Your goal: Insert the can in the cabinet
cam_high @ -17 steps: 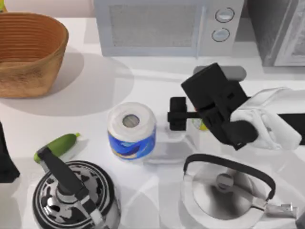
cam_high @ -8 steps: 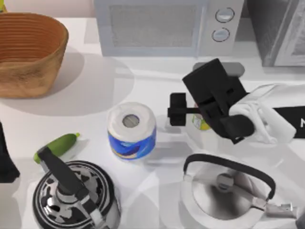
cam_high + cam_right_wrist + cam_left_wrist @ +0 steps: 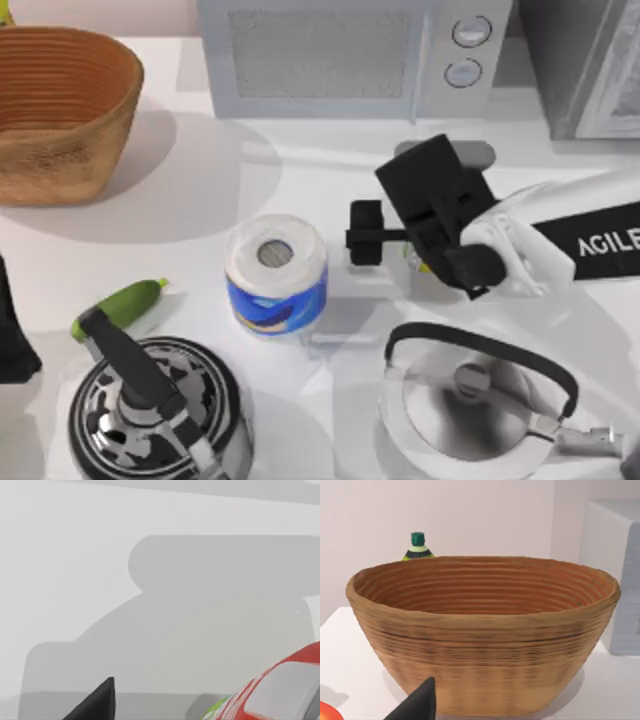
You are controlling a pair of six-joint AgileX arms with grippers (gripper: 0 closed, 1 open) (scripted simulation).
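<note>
The can [image 3: 280,690] is red with a green-yellow band and sits tilted between my right gripper's fingers. From above only a yellow-green sliver of the can [image 3: 413,262] shows under the black gripper body. My right gripper [image 3: 400,245] is not yet shut on it, hanging above the table between the paper roll and the microwave, its shadow cast on the white top below. The cabinet [image 3: 590,60] is the dark grey unit with a pale door at the back right, well apart from the gripper. My left gripper [image 3: 10,335] is parked at the table's left edge, one fingertip [image 3: 417,705] facing the basket.
A white microwave [image 3: 340,55] stands at the back centre and a woven basket [image 3: 60,110] at the back left. The blue-and-white paper roll [image 3: 277,270] is just left of the right gripper. A patterned kettle [image 3: 150,410], a silver kettle [image 3: 480,400] and a green vegetable [image 3: 120,305] fill the front.
My right gripper has shifted slightly left and toward the back, and its arm has swung upward in the picture. The left arm has not moved.
</note>
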